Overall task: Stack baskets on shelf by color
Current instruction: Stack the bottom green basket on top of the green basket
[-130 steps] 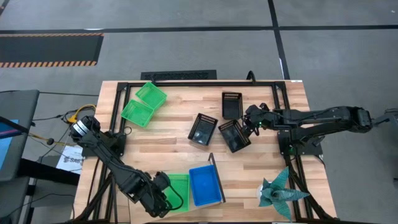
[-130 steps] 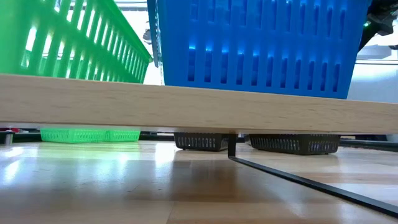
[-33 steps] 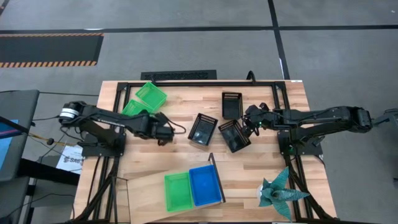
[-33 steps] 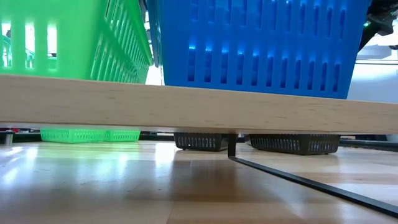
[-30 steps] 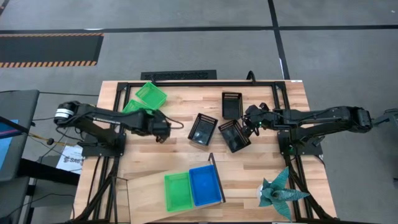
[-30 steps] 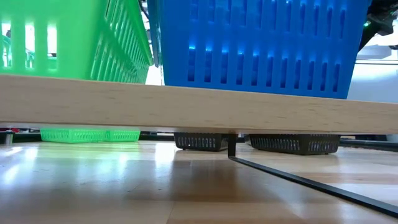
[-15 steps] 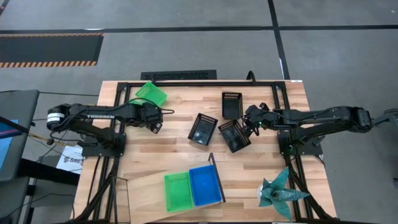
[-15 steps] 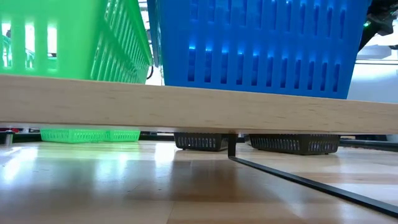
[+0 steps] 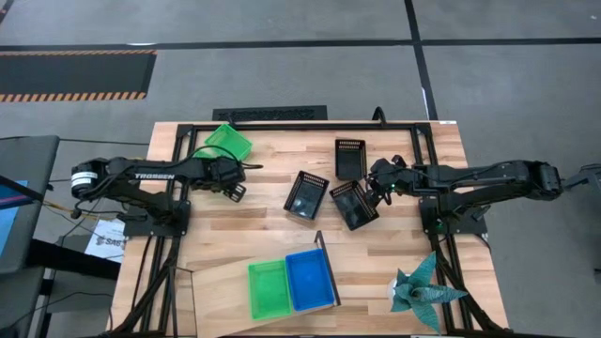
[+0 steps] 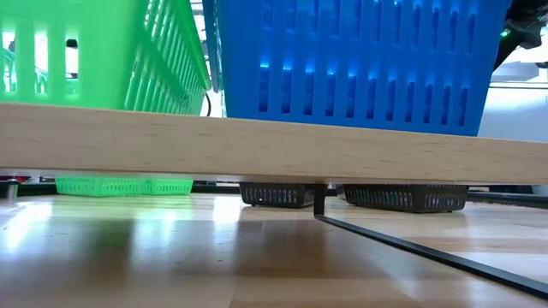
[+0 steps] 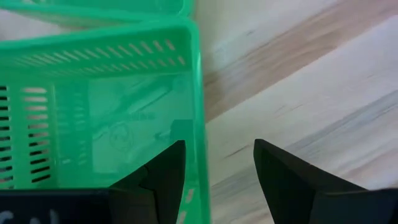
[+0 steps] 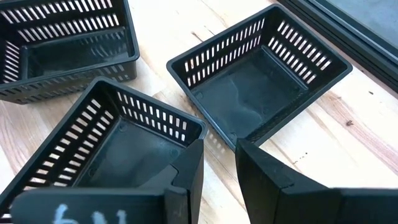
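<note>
My left gripper (image 9: 231, 184) (image 11: 217, 146) is open over a green basket (image 11: 106, 118) near the table's far left. One finger is above the inside of the basket and the other is outside over the wood, with its side wall (image 11: 199, 112) between them. The arm hides most of this basket in the high view. A second green basket (image 9: 229, 141) lies just beyond. My right gripper (image 9: 377, 191) (image 12: 219, 146) is open with a narrow gap beside the corner of a black basket (image 9: 355, 205). Two more black baskets (image 9: 306, 195) (image 9: 349, 158) rest on the table. The shelf (image 9: 221, 282) carries a green basket (image 9: 268, 287) and a blue one (image 9: 310, 279).
The shelf's black upright (image 9: 324, 253) stands beside the blue basket. A teal potted plant sits at the near right corner. Black frame rails (image 9: 310, 124) run along the far edge. Bare wood (image 9: 244, 225) lies between the shelf and the baskets.
My left gripper has moved toward the table's far left, from the green basket on the shelf to above another green basket's wall. My right arm has kept still. The green basket on the shelf has shifted; the other baskets have not.
</note>
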